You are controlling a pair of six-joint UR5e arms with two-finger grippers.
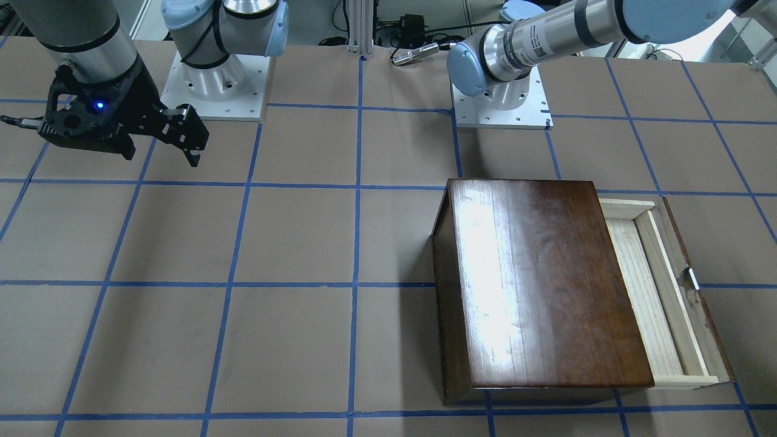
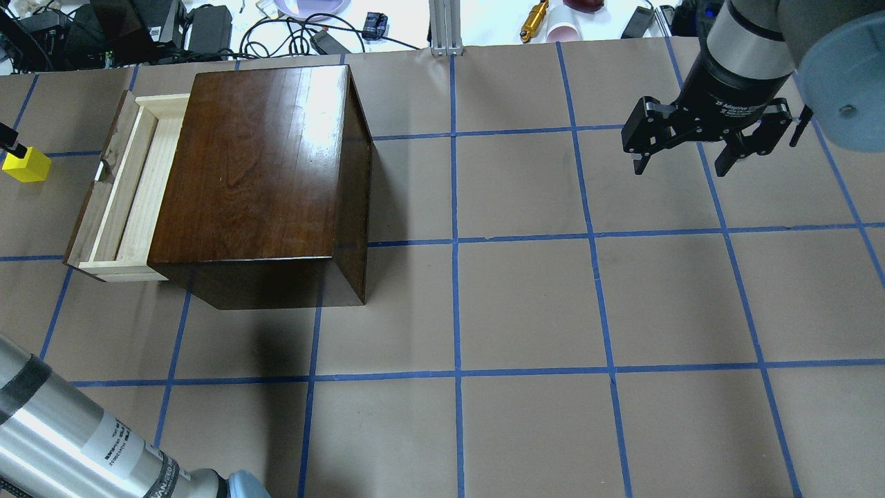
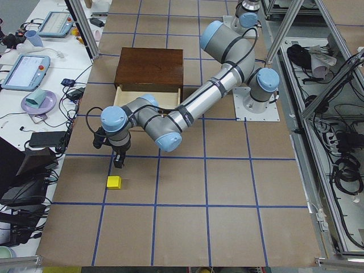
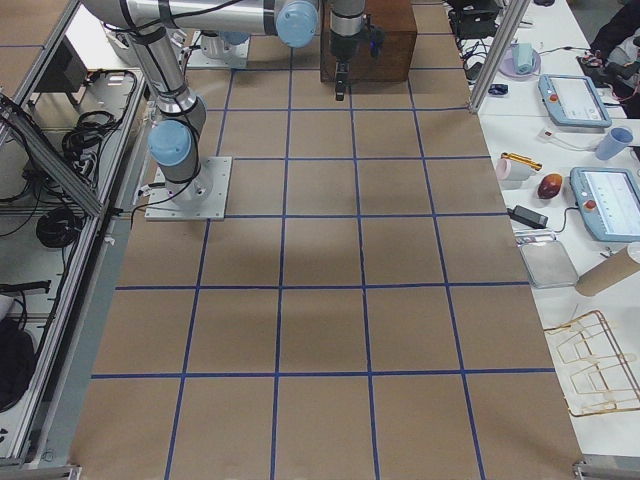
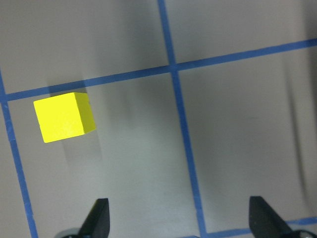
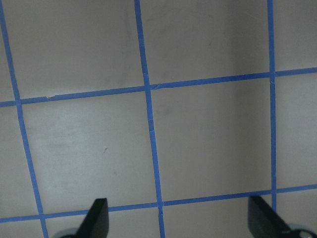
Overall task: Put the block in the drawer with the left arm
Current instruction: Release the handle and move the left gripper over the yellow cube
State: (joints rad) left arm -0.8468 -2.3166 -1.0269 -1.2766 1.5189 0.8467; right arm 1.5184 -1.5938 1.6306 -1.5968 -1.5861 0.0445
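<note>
The yellow block [image 5: 64, 116] lies on the brown table paper, left of the box; it also shows in the overhead view [image 2: 26, 166] and the exterior left view [image 3: 114, 182]. The drawer [image 2: 121, 200] is pulled partly out of the dark-brown box casing [image 2: 256, 173], and the part that shows is empty. My left gripper [image 5: 181, 223] hovers above the table beside the block, open and empty, with the block off to one side of its fingertips. My right gripper [image 2: 681, 162] hangs open and empty over the far right of the table.
Blue tape lines grid the table. The arm bases [image 1: 501, 97] stand at the robot's edge. Cables and small items [image 2: 311, 28] lie beyond the far edge. Tablets and dishes [image 3: 34, 68] sit on a side bench.
</note>
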